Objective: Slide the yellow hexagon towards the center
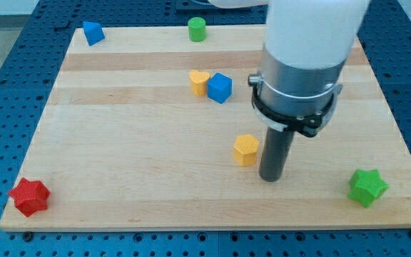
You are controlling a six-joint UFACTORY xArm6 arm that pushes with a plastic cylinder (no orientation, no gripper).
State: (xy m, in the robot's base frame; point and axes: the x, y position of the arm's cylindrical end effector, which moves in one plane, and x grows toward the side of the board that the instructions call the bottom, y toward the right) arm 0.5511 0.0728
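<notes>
The yellow hexagon point(245, 150) sits on the wooden board point(134, 143), a little right of and below the middle. My tip point(271, 178) stands just to the hexagon's right and slightly lower, a small gap apart from it. The arm's white and grey body rises above it toward the view's top right.
A yellow heart point(199, 82) touches a blue cube point(220, 88) above the middle. A blue block point(93, 33) sits at the top left, a green cylinder point(196, 29) at the top edge, a red star point(29, 197) at the bottom left, a green star point(367, 187) at the bottom right.
</notes>
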